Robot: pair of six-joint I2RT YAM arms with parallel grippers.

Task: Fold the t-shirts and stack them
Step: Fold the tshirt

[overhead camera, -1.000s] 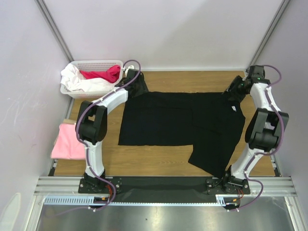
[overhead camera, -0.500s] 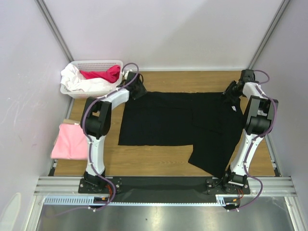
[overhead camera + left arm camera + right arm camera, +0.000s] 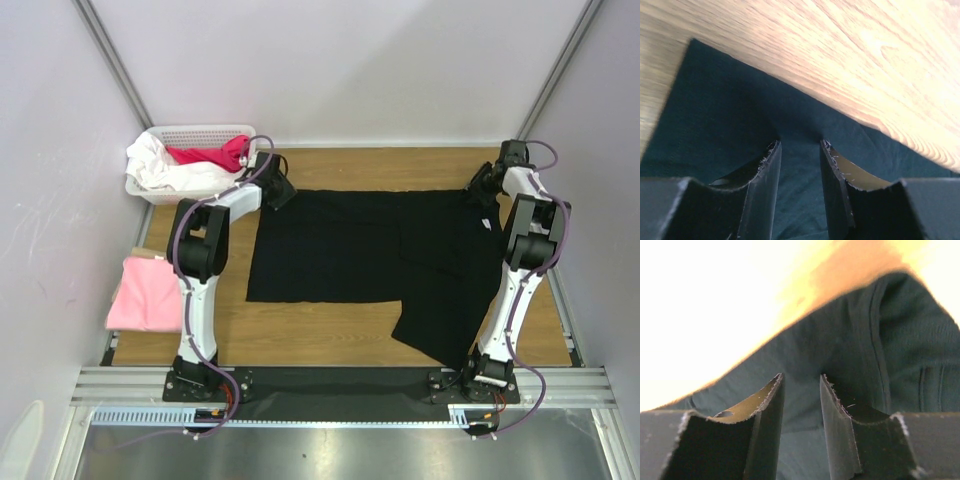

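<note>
A wooden table (image 3: pixel 330 340) inside a white-walled booth is largely covered by a black t-shirt (image 3: pixel 350 250), spread flat with one part trailing toward the near edge. A pink t-shirt (image 3: pixel 140 295) is seen folded at the table's left side, near a basket (image 3: pixel 200 133) of unsorted laundry. Over the past second both arms have been stretched to the shirt's far edge, and the left claw (image 3: pixel 800 145) and right claw (image 3: pixel 801 377) have been narrowed onto its two far corners, cloth lying unpinched beneath each. A fold toward the near side has not yet begun.
</note>
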